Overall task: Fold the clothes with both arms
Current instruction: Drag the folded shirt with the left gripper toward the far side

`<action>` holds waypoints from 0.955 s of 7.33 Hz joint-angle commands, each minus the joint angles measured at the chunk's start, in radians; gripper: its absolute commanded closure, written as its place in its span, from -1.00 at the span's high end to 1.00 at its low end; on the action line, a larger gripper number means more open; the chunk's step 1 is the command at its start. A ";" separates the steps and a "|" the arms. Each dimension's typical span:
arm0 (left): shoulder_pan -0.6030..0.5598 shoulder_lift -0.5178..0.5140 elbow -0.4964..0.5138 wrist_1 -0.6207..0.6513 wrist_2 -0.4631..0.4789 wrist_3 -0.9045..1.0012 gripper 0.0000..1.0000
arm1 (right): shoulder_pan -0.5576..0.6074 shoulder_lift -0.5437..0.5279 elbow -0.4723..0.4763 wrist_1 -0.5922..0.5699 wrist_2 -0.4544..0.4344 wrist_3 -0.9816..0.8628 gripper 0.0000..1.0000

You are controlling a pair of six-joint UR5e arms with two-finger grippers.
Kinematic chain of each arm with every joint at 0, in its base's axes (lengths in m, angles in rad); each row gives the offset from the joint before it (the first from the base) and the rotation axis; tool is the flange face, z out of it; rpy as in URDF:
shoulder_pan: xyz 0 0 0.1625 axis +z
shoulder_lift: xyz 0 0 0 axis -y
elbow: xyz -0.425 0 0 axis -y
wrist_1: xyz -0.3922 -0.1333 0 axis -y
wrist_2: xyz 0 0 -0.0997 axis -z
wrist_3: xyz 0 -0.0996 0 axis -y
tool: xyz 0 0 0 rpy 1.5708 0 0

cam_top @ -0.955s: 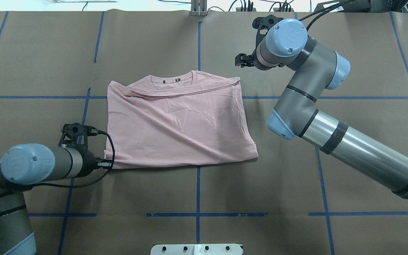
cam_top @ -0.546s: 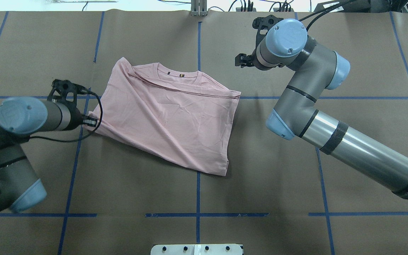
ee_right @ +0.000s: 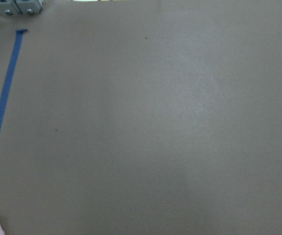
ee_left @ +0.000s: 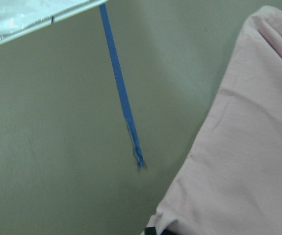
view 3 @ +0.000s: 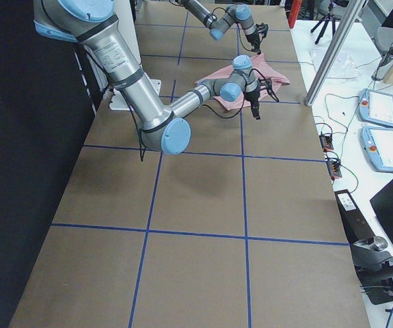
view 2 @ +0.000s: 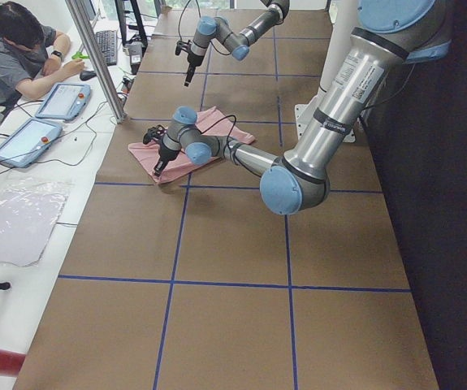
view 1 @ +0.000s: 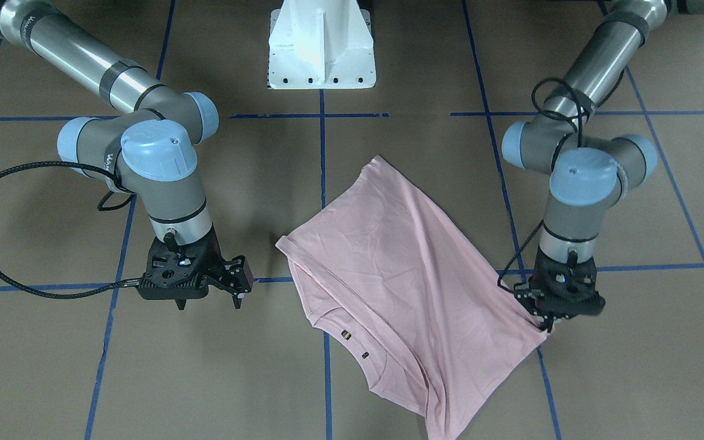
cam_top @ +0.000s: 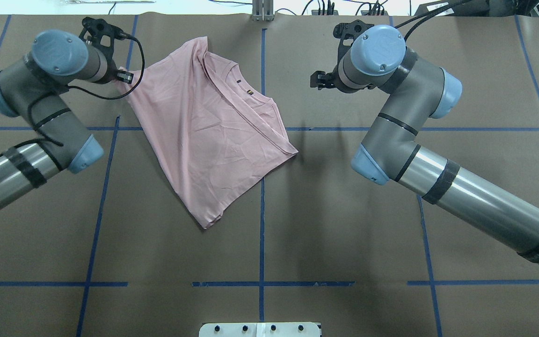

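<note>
Pale pink short-sleeved cotton T-shirt (cam_top: pixel 208 135), folded w/ plain side up, lies skewed diagonally on brown paper-covered table w/ blue tape grid (cam_top: pixel 344 210). It sits in the far-left area of the overhead view, mostly left of the centre tape line, neck toward the far edge and one pointed corner toward the robot. Black two-finger left gripper (cam_top: pixel 122 76) is clamped on shirt's far-left corner w/ fabric taut from that pt; black two-finger right gripper (cam_top: pixel 316 80) hangs well apart to shirt's right, fingers spread, holding nothing.
</note>
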 commanded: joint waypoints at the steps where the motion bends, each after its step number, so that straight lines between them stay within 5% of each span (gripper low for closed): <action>1: -0.048 -0.220 0.354 -0.125 0.051 0.038 -1.00 | 0.000 0.002 0.000 0.000 0.002 0.000 1.00; 2: -0.054 -0.214 0.355 -0.153 0.048 0.036 -1.00 | 0.000 0.003 0.000 0.000 0.002 0.000 1.00; 3: -0.056 -0.181 0.340 -0.180 0.042 0.044 0.98 | -0.005 0.008 0.000 0.000 0.002 0.035 1.00; 5: -0.112 -0.133 0.254 -0.196 -0.149 0.105 1.00 | -0.044 0.079 -0.020 -0.011 -0.002 0.231 0.85; 7: -0.112 -0.053 0.130 -0.192 -0.159 0.102 1.00 | -0.103 0.191 -0.125 -0.015 -0.003 0.380 0.70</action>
